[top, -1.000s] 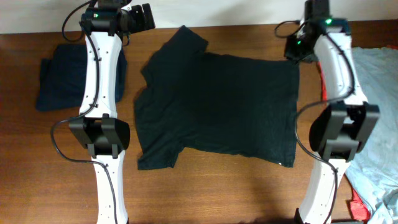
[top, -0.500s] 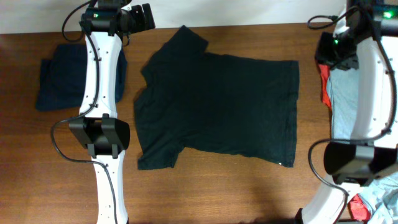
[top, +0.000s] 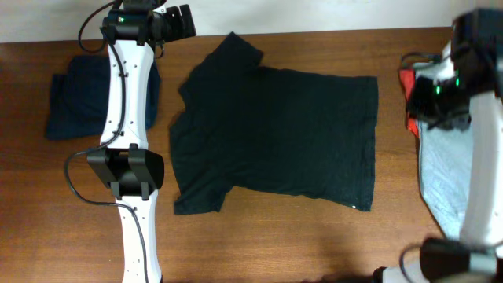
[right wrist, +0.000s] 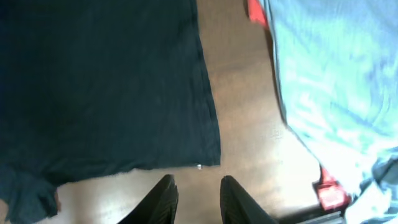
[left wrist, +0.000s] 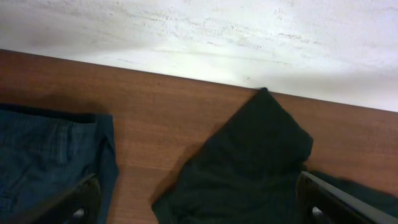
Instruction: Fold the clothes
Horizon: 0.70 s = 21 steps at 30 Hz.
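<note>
White left arm [top: 130, 86] and right arm [top: 483, 173], black joints, looping black cables (green lights near each wrist)

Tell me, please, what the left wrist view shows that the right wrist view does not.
Only the left wrist view shows the navy garment, the white wall and one sleeve of the black T-shirt. Only the right wrist view shows the light grey-blue garment, the red garment and the shirt's straight edge with its small white mark. Both show the black T-shirt lying on the wooden table.
</note>
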Motion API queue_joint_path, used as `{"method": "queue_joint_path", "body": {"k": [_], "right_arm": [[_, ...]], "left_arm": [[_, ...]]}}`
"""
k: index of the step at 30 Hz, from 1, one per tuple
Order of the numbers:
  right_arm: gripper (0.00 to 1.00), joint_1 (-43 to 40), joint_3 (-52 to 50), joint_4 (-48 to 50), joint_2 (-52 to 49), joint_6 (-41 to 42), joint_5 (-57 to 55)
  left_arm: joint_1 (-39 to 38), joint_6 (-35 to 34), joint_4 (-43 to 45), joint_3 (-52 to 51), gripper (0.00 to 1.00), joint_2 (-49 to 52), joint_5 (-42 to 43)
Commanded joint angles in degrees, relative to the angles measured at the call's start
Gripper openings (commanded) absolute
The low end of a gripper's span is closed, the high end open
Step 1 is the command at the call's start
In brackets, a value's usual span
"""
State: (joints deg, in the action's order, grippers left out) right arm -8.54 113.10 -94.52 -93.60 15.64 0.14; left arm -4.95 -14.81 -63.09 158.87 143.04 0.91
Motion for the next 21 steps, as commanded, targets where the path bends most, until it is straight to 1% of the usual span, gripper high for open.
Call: {"method": "queue_joint_path", "body": {"k": [1, 3, 6, 10, 13, 16, 18, 21], "right_arm": [[0.30, 0.31, -11.19, 3.50, 7.85, 3.41, 0.28], [0.31, 0.33, -19.10, 6.95, 11.10, 4.90, 0.39], [0.33, 0.31, -31.89, 12.81, 14.23, 5.01, 3.15], [0.34, 0.33, -47.69, 21.70, 14.36, 5.05, 10.36], [0.35, 0.31, -57.29, 29.68, 14.08, 6.01, 13.66], [0.38, 0.26, -63.91, 36.35, 14.03, 8.94, 13.20], [0.42, 0.22, -66.34, 39.08, 14.03, 10.49, 12.26], [0.44, 0.22, -68.57, 41.68, 14.01, 11.52, 10.49]], "left_arm": [[-0.02, 0.07, 0.00, 0.76, 0.99, -0.33, 0.20], [-0.02, 0.07, 0.00, 0.76, 0.99, -0.33, 0.20], [-0.02, 0.07, 0.00, 0.76, 0.99, -0.33, 0.22], [-0.02, 0.07, 0.00, 0.76, 0.99, -0.33, 0.22], [-0.02, 0.07, 0.00, 0.76, 0.99, -0.33, 0.22], [-0.02, 0.07, 0.00, 0.76, 0.99, -0.33, 0.22], [-0.02, 0.07, 0.00, 0.76, 0.99, -0.33, 0.22], [-0.02, 0.07, 0.00, 0.76, 0.99, -0.33, 0.22]]}}
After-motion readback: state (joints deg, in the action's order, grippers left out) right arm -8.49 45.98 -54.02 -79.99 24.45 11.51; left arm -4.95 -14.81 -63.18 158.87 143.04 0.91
